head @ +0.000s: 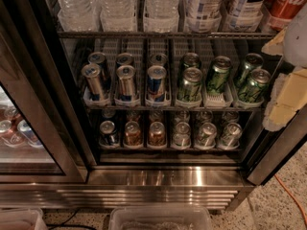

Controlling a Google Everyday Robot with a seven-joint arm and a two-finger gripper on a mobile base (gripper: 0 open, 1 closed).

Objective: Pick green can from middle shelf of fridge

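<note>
Five green cans stand in the right three lanes of the middle shelf [172, 108], two per lane but only one, set back, in the middle lane; the front ones are at left [190, 85] and right [254, 85]. The fridge [168, 176] is open in front of me. My gripper [276, 75] is at the right edge of the view, near the right-hand green cans and outside the shelf. Its cream fingers [288, 99] stand apart and hold nothing.
Blue-and-silver cans [127, 83] fill the left three lanes. Large bottles [160, 6] stand on the rack above, shorter cans [156, 133] on the rack below. A glass door [19, 128] is at left. A clear plastic bin [160, 217] and an orange cable [292, 195] lie on the floor.
</note>
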